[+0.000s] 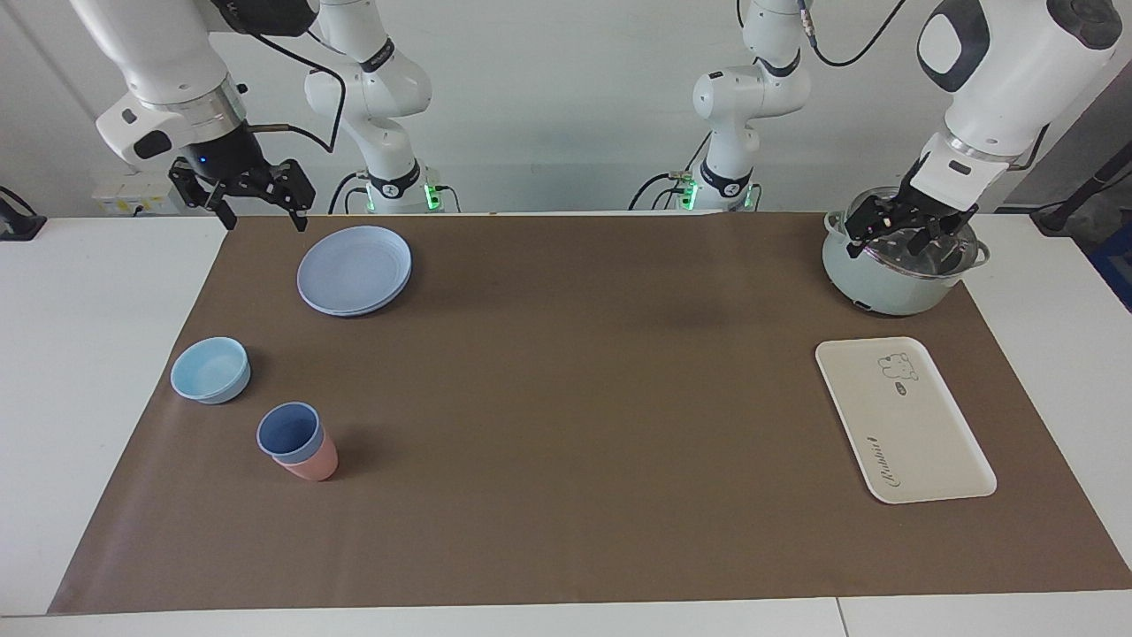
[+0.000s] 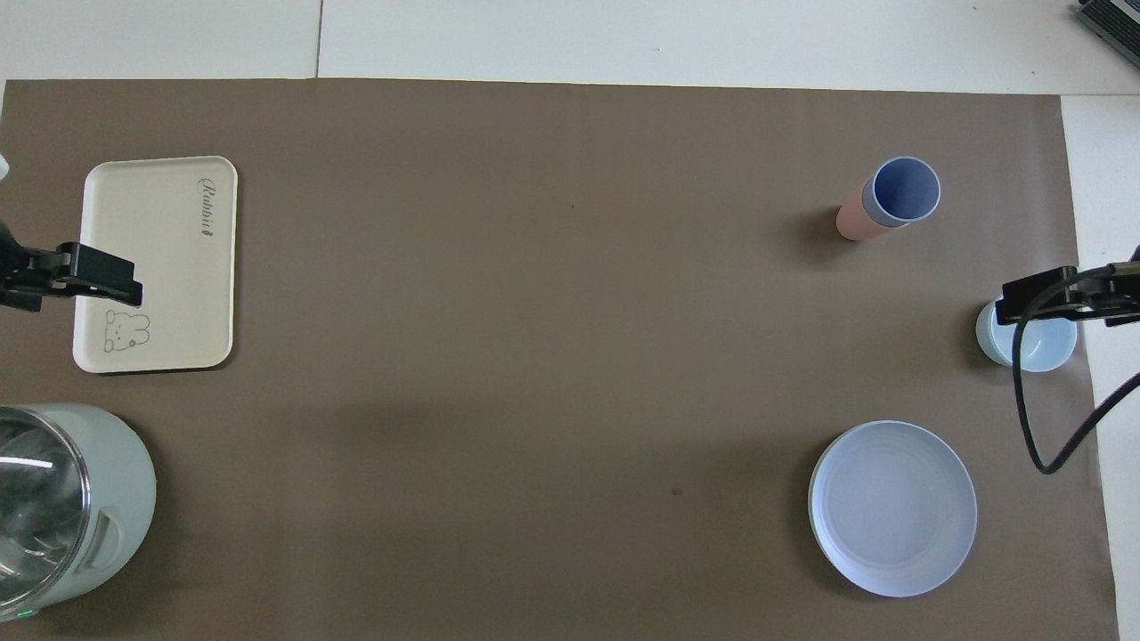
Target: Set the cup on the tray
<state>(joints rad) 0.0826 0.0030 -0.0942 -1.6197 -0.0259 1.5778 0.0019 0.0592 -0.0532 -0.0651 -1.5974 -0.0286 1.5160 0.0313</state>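
A brown mat [image 1: 566, 398] fills the facing view, with the cream tray [image 1: 902, 416] at its right, the blue plate [image 1: 355, 269] at upper left, and the blue cup [image 1: 288, 433] at lower left, upright and nested in a pink cup [image 1: 314, 462]. The right gripper [image 1: 256, 196], fingers spread and empty, hangs at the upper left, so the cup lies well below it in frame and toward the right arm's end. The left gripper [image 1: 906, 228] waits over the tray, at upper right; I cannot tell how its fingers stand.
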